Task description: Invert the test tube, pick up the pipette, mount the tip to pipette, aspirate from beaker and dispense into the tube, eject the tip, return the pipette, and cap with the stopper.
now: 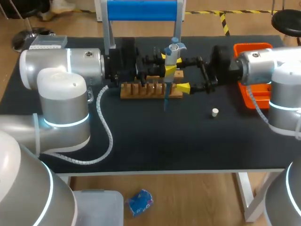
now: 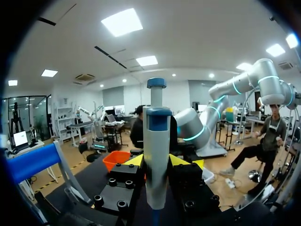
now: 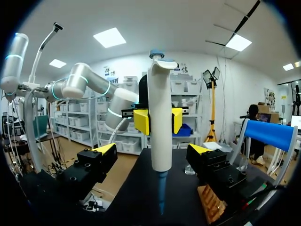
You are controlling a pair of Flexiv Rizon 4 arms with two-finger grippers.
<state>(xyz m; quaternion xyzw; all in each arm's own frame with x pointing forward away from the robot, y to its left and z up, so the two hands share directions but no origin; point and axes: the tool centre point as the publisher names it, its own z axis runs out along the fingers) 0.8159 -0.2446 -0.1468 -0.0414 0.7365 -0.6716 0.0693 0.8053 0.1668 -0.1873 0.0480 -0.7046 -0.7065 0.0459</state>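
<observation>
My left gripper [image 1: 168, 67] is shut on the white pipette [image 1: 171, 52] and holds it upright above the wooden rack [image 1: 150, 89]. A blue tip [image 1: 165, 101] on the pipette points down in front of the rack. In the left wrist view the pipette [image 2: 156, 155] stands between my yellow fingertips [image 2: 135, 160]. My right gripper [image 1: 183, 75] is wide open, one finger on each side of the pipette without touching it. In the right wrist view the pipette [image 3: 160, 122] rises between and just ahead of my right gripper [image 3: 151, 150]. A small white stopper [image 1: 215, 112] lies on the black table.
An orange tray [image 1: 254, 89] sits at the table's right edge under my right arm. A blue-topped frame [image 1: 141, 10] stands behind the rack. The wooden rack [image 3: 211, 202] lies beside my right gripper's finger.
</observation>
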